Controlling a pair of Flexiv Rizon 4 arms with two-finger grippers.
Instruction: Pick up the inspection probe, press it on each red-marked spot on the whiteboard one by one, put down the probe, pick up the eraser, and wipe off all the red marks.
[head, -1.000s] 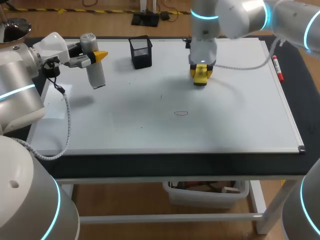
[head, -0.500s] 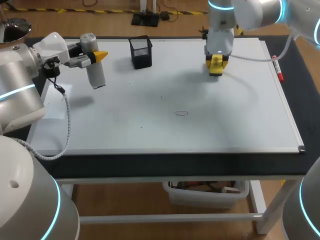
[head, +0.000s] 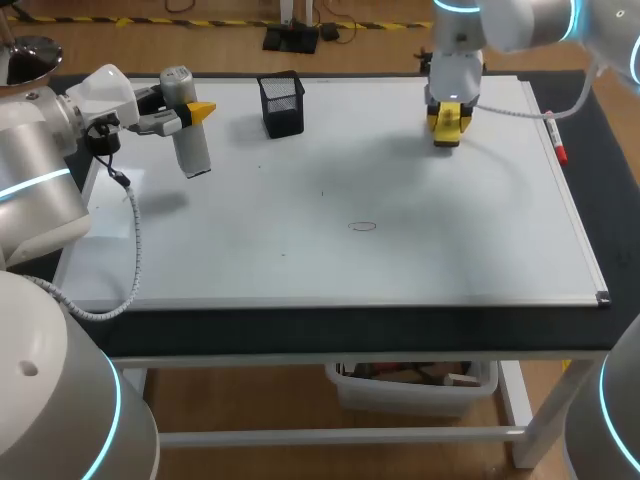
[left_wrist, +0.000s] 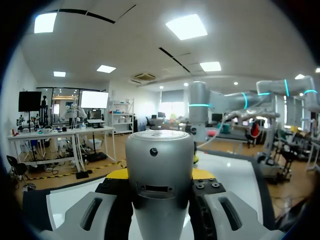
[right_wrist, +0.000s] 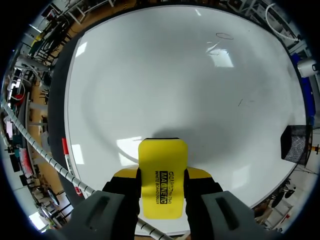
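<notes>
You had the probe (head: 190, 140), a smooth grey cylinder with a rounded cap, clamped between the fingers of the left claw (head: 190, 112). It hung nearly upright, raised above the whiteboard (head: 450, 260). The eraser (right_wrist: 162, 160), a flat yellow block with black print, was pinched from both sides in the right claw (right_wrist: 162, 175) and stuck out past its tips toward the board. One thin red oval (head: 362, 226) showed on the white surface, well ahead of the right claw and well apart from the left claw.

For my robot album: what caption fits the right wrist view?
Right gripper holds the eraser over the whiteboard, red mark ahead.
</notes>
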